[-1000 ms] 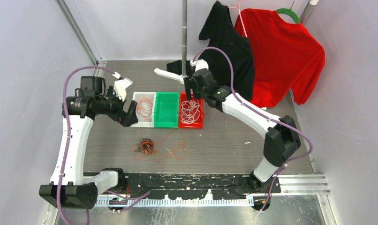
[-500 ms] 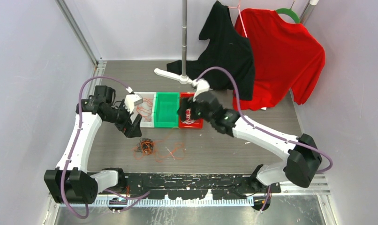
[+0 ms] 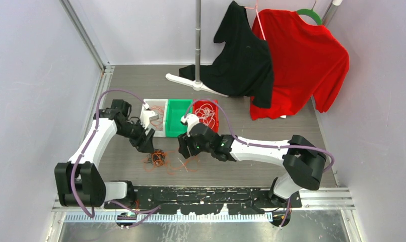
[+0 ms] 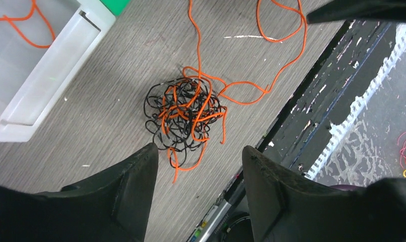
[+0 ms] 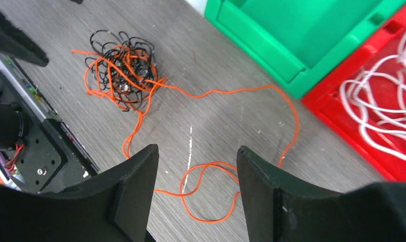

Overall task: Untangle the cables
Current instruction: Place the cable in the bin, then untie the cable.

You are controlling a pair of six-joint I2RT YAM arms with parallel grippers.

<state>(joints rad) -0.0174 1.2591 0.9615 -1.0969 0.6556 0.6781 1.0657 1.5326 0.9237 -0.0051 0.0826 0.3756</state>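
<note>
A knot of black and orange cables (image 3: 155, 158) lies on the grey table, also seen in the left wrist view (image 4: 183, 113) and the right wrist view (image 5: 119, 70). A loose orange cable (image 5: 226, 93) trails from the knot toward the bins and curls into a loop (image 5: 211, 194) under my right gripper (image 5: 196, 148). That gripper (image 3: 183, 149) is open and holds nothing. My left gripper (image 4: 198, 148) hangs open just short of the knot, left of it (image 3: 146, 145), also with nothing between its fingers.
Three bins stand behind the knot: a white bin (image 3: 160, 104) with orange cable, a green bin (image 3: 177, 108), and a red bin (image 3: 213, 123) with white cables (image 5: 377, 116). A stand pole (image 3: 198, 40), black shirt (image 3: 244, 55) and red shirt (image 3: 301, 55) are at the back.
Both arms left the bins and came down toward the knot. The left moved from the white bin back toward me; the right swung from the red bin to the left and back toward me.
</note>
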